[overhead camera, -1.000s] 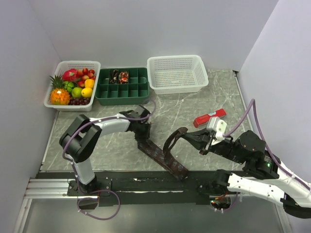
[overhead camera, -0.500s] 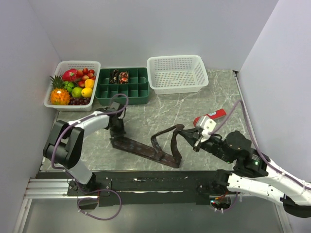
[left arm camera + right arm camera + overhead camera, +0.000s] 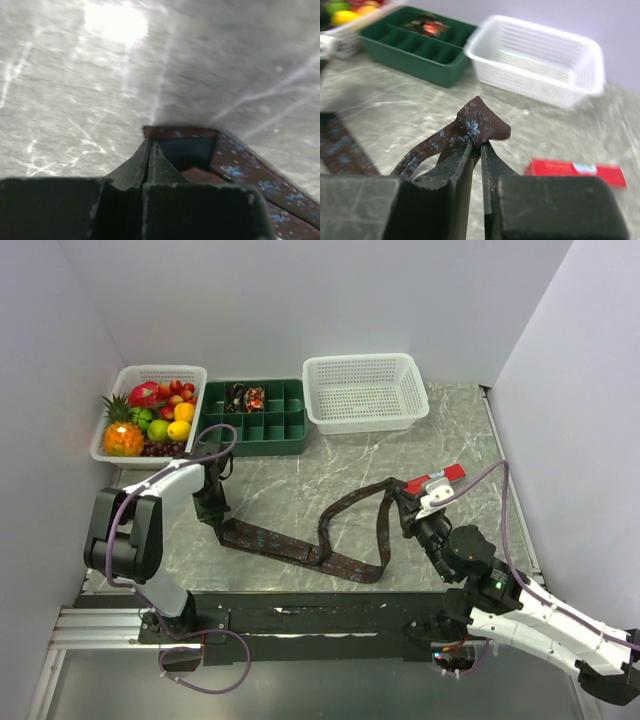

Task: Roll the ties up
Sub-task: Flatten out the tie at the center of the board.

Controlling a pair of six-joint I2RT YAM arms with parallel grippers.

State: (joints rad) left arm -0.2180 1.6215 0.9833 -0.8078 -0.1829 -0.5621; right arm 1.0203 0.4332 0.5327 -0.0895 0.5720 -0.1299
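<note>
The tie (image 3: 300,550) lies along the marble table (image 3: 300,480), one stretch looping upward. Left gripper (image 3: 149,146): fully closed, pinching its end. Right gripper (image 3: 479,145): almost closed, nipping the raised fold. Beyond: red bar (image 3: 440,480), green tray (image 3: 290,430).

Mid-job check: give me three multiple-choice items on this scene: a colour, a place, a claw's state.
1. The tray is: A blue; B green; C white.
2. The red bar lies: A in the tray; B on the tie; C by the right claw.
3. The left claw is: A shut on the tie's end; B open above it; C out of view.
Answers: B, its walls are green; C, it sits beside that claw; A, its wrist view shows it pinching fabric.
</note>
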